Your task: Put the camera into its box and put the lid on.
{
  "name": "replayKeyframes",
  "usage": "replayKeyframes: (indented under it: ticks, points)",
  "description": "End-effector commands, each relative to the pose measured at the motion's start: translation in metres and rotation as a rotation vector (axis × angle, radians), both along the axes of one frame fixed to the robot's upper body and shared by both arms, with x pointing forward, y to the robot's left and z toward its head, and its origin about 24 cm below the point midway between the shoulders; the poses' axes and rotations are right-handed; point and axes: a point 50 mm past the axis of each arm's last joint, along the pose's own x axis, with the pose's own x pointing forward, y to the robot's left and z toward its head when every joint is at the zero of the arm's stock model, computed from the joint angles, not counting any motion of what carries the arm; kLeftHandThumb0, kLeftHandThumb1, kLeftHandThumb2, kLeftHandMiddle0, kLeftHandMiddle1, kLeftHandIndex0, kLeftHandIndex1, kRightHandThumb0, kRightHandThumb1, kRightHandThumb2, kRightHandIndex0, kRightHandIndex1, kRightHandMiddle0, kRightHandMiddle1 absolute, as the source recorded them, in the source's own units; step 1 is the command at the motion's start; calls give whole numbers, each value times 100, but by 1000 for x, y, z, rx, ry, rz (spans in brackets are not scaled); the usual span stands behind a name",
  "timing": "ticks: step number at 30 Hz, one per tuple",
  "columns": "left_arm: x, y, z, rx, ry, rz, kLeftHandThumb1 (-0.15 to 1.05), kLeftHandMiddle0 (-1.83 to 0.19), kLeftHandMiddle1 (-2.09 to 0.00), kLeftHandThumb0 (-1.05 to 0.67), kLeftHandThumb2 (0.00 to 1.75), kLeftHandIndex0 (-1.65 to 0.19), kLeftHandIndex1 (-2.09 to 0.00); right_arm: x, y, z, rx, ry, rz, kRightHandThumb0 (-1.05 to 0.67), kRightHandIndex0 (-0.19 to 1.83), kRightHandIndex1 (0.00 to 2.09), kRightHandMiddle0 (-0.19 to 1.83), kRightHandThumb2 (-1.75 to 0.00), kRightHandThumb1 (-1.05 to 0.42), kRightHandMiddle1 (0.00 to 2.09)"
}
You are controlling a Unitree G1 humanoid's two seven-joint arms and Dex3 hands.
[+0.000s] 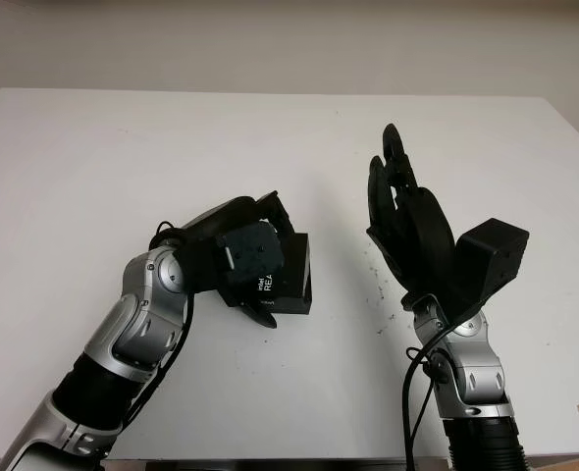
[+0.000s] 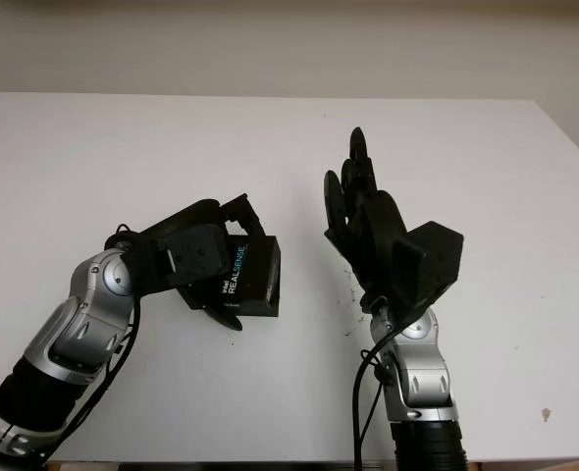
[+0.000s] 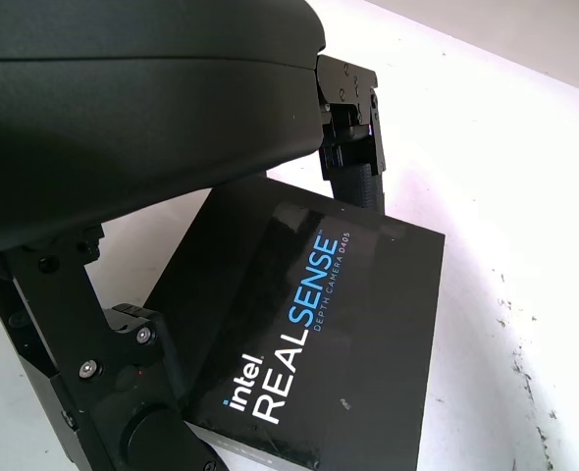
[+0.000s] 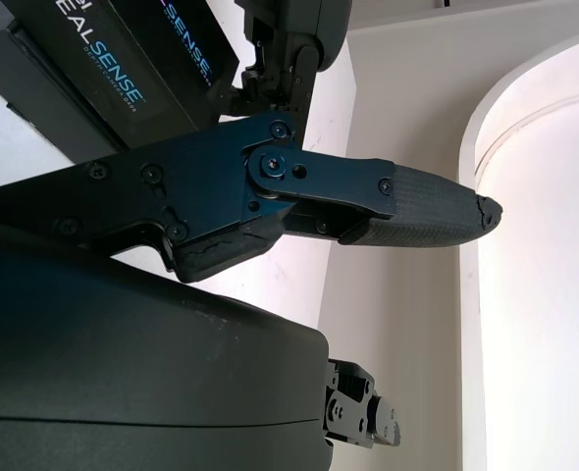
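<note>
A black box (image 1: 291,280) with its lid on, printed "intel REALSENSE" (image 3: 299,343), lies on the white table (image 1: 93,157) left of centre. My left hand (image 1: 260,260) sits over its left part. One finger (image 3: 353,147) presses the box's far edge and another (image 1: 262,316) its near edge, so the hand grips the box. The camera itself is hidden. My right hand (image 1: 402,196) is raised off the table to the right of the box, open and holding nothing. Its fingers point toward the far wall.
Small dark scuff marks (image 1: 378,285) dot the table between the box and my right arm. The table's far edge (image 1: 270,93) meets a pale wall.
</note>
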Motion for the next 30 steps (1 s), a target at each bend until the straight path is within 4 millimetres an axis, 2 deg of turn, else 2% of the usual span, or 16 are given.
replayKeyframes:
  ticks: [1, 3, 5, 10, 12, 20, 23, 27, 30]
  points:
    - [-2, 5, -9, 17, 24, 22, 105, -56, -209, -25, 37, -33, -209, -2, 0, 3, 5, -8, -5, -79, -19, 0, -19, -56, -105, 0]
    - [-1, 6, -10, 8, 35, 39, 105, -54, -209, -26, 37, -33, -209, -2, 0, 2, 5, -8, -2, -80, -19, 0, -19, -56, -105, 0]
    - [-1, 7, -10, 1, 47, 50, 105, -43, -209, -26, 37, -32, -209, -2, 0, 2, 8, -9, 1, -79, -19, 0, -19, -56, -105, 0]
    - [0, 7, -12, 5, 56, 65, 105, -47, -209, -26, 37, -31, -209, -2, 1, 1, 1, -9, 5, -79, -19, 0, -19, -56, -105, 0]
    - [0, 7, -13, 1, 59, 68, 105, -36, -209, -26, 37, -29, -206, -2, 1, 1, 2, -4, 5, -79, -19, 0, -19, -56, -105, 0]
    - [2, 7, -15, -17, 93, 85, 105, -33, -209, -26, 37, -28, -203, -1, 3, 0, 5, -1, 8, -80, -19, 0, -19, -55, -105, 0]
    - [3, 6, -15, -29, 111, 96, 105, -37, -209, -26, 37, -31, -206, -1, 4, 0, 11, -2, 14, -78, -19, 0, -19, -55, -105, 0]
    - [3, 3, -16, -17, 115, 92, 105, -54, -209, -26, 36, -31, -207, 0, 5, -1, 16, -7, 21, -78, -19, 0, -19, -55, -105, 0]
    - [4, 0, -15, -9, 116, 86, 105, -51, -209, -25, 34, -31, -204, 0, 6, -1, 17, -2, 22, -77, -19, 0, -19, -55, -105, 0]
